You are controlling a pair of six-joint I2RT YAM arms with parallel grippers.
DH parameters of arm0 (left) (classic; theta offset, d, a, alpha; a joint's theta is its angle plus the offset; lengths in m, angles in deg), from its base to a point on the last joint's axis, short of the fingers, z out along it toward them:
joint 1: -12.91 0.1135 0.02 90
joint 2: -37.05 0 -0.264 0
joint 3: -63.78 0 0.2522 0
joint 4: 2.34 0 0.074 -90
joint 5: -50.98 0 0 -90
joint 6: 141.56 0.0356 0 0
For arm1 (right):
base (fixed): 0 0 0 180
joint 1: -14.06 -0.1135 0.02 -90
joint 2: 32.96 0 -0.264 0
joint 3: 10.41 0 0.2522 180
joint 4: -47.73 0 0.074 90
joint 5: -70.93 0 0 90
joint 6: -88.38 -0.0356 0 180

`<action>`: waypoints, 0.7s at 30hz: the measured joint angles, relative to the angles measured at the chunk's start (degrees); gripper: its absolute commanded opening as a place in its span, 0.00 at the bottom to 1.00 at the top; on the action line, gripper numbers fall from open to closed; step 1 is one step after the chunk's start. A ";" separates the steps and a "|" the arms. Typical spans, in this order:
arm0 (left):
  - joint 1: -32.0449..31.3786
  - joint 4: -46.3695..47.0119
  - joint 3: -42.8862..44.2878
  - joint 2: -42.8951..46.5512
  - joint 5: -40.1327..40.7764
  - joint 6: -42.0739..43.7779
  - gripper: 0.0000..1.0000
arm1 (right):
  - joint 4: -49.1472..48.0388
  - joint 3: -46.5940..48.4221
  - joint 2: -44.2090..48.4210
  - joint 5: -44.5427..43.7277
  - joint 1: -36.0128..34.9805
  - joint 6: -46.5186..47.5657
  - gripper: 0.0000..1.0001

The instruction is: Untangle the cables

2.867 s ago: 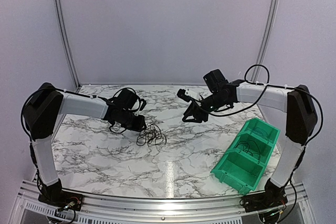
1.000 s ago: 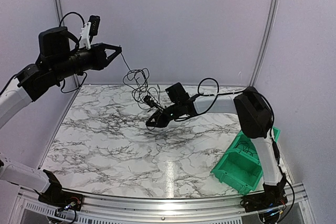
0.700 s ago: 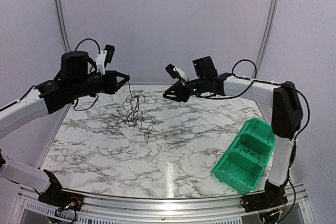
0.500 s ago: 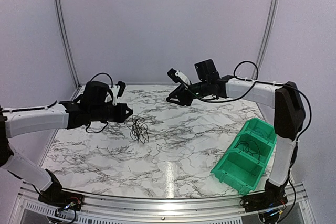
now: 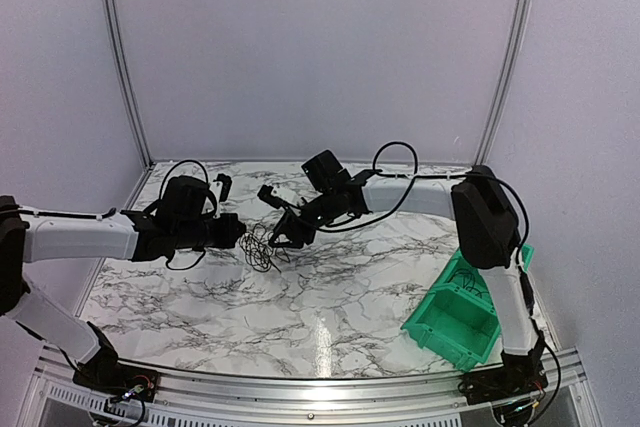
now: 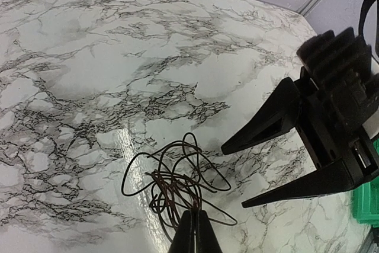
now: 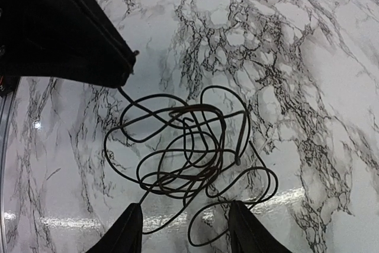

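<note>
Marble table (image 5: pixel 330 317); cables (image 7: pixel 189 146) vanish inside closed left tool (image 6: pixel 195 226).

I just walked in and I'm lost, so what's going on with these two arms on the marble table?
They are working on a small tangle of thin cables hanging from the left gripper. The left gripper is shut on a strand at one edge of the tangle, raised over the surface. The right gripper is open and poised at the opposite side, gripping nothing yet. The cables are one knotted clump.
</note>
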 measured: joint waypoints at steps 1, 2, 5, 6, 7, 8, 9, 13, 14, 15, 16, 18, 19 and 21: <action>0.00 0.24 -0.15 0.00 0.02 -0.13 0.00 | 0.09 1.36 -0.87 0.02 -0.28 -0.22 0.51; 0.00 0.50 -0.33 0.00 0.02 -0.28 0.00 | 0.07 2.67 -1.68 0.07 -0.35 -0.48 0.51; 0.00 0.96 -0.76 0.00 0.02 -0.48 0.00 | -0.13 5.68 -3.52 0.11 -0.09 -1.36 0.51; 0.02 1.05 -0.81 0.00 0.02 -0.48 0.00 | -0.28 6.62 -4.13 0.13 0.02 -1.81 0.51; 0.00 1.09 -0.81 0.00 0.02 -0.48 0.00 | -0.48 7.52 -4.76 0.15 0.02 -2.21 0.51; 0.02 1.14 -0.83 0.00 0.02 -0.48 0.00 | -0.66 8.24 -5.35 0.17 0.02 -2.45 0.51; 0.02 1.20 -0.83 0.00 0.02 -0.48 0.00 | -0.83 9.40 -6.29 0.17 0.07 -2.84 0.50; 0.00 1.53 -1.33 0.00 0.02 -0.46 0.00 | -1.14 12.20 -9.27 0.44 -0.04 -3.87 0.36; 0.00 1.53 -1.44 0.00 0.02 -0.46 0.00 | -1.11 13.29 -10.40 0.52 -0.13 -4.13 0.28; 0.00 1.53 -1.51 0.02 0.02 -0.46 0.00 | -1.27 13.88 -11.10 0.50 -0.20 -3.87 0.20; 0.00 1.53 -1.57 0.02 0.02 -0.46 0.00 | -1.44 14.21 -11.78 0.48 -0.24 -4.39 0.14; 0.00 1.55 -1.73 0.04 0.02 -0.48 0.10 | -1.53 14.16 -12.22 0.31 -0.35 -4.81 0.02; 0.00 1.57 -1.81 0.04 0.04 -0.48 0.19 | -1.88 13.79 -12.20 0.24 -0.39 -5.27 0.00; 0.02 1.70 -2.10 0.07 0.17 -0.72 0.33 | -3.37 12.70 -11.72 0.02 -0.39 -5.68 0.00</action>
